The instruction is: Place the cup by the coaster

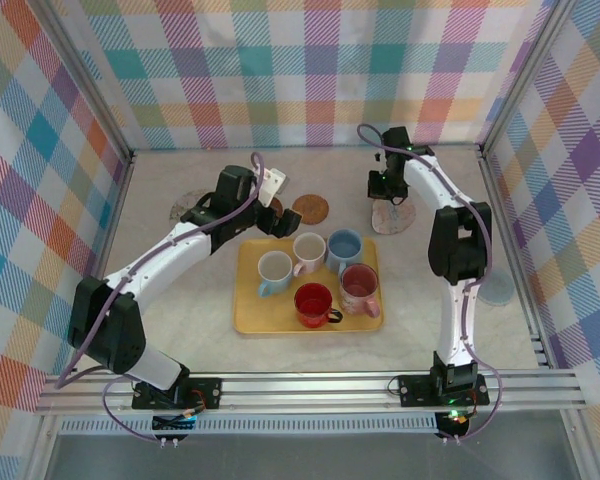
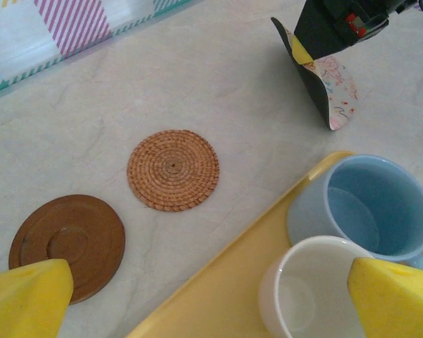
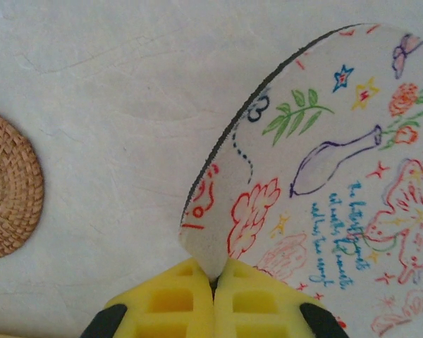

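Left jaws released above tray [image 1: 250, 318] far-left corner, right jaws clenched on tilted printed coaster [image 3: 324, 141] near tabletop [image 1: 180, 335] far edge, five cups [image 1: 313, 300] in tray mid-tabletop, woven coaster [image 2: 173, 170] beyond tray

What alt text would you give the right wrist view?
The right gripper is shut on the edge of a printed coaster with coloured doodles, held tilted over the pale table. A woven coaster lies at the left edge.

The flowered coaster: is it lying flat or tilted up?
Tilted up. The right hand is shut on the edge of the flowered coaster; the left wrist view shows its dark underside raised off the table.
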